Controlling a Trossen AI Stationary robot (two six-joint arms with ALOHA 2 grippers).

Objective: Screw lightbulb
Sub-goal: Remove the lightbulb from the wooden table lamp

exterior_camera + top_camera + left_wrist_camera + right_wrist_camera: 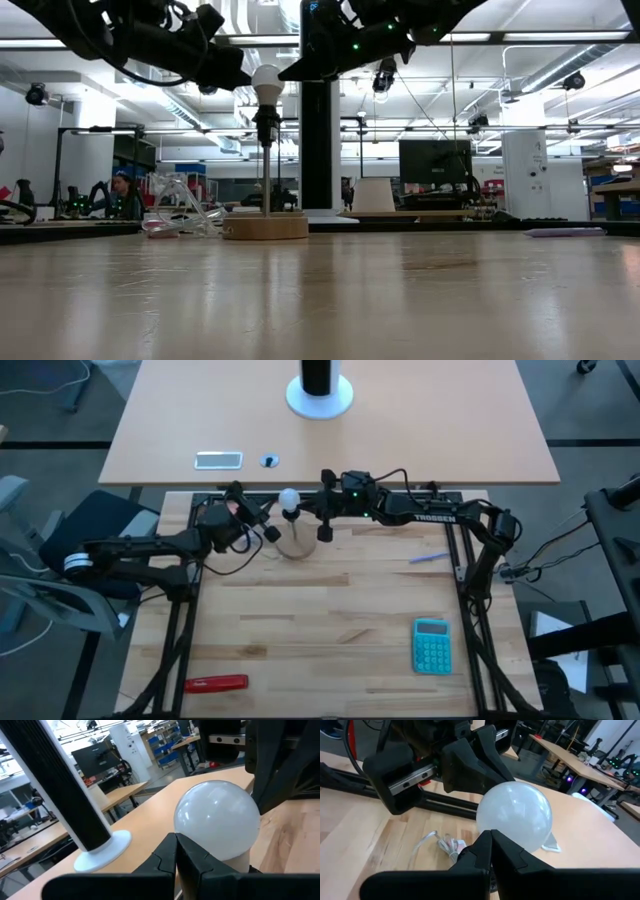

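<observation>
Lightbulb (289, 497) sits atop a thin-stemmed socket on a round wooden base (265, 227), at the table's (330, 630) twelve o'clock edge. I'd steady the stem and twist gently. Left claw (268, 528), at the bulb's eight o'clock, and right claw (325, 526), at four, both look closed, empty.

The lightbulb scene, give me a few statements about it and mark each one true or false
1. The lightbulb sits on top of a thin post rising from a round wooden base. True.
2. The teal calculator lies right beside the lightbulb. False: it lies far from it, toward the table's near right corner.
3. The left gripper and the right gripper flank the lightbulb. True.
4. The red tool is held by the left gripper. False: it lies alone near the table's front left edge.
</observation>
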